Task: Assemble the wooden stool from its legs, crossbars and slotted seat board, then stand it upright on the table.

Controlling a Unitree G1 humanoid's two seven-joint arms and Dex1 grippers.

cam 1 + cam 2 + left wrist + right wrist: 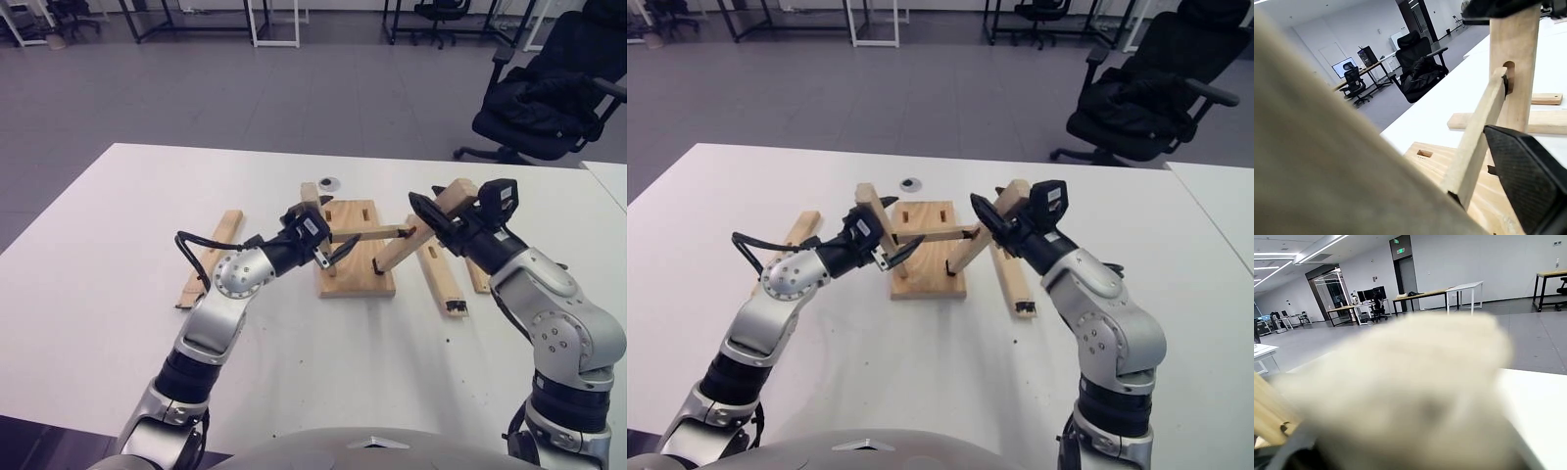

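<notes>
The slotted seat board (358, 279) lies flat in the middle of the white table (118, 294). Over it, two legs joined by a thin crossbar (370, 233) are held tilted. My left gripper (329, 235) is open around the left leg (312, 198), which looms as a blurred wooden mass (1327, 147) in the left wrist view beside one black fingertip (1523, 171). My right gripper (423, 215) is shut on the right leg (396, 253), whose lower end rests by the board's right edge. The crossbar (1479, 132) enters a hole in the right leg (1513, 58).
A loose leg (441, 279) and a shorter piece (477, 276) lie on the table right of the board. One more wooden piece lies to the left. A small round cap (328, 182) sits behind the board. An office chair (549, 98) stands beyond the table's far right corner.
</notes>
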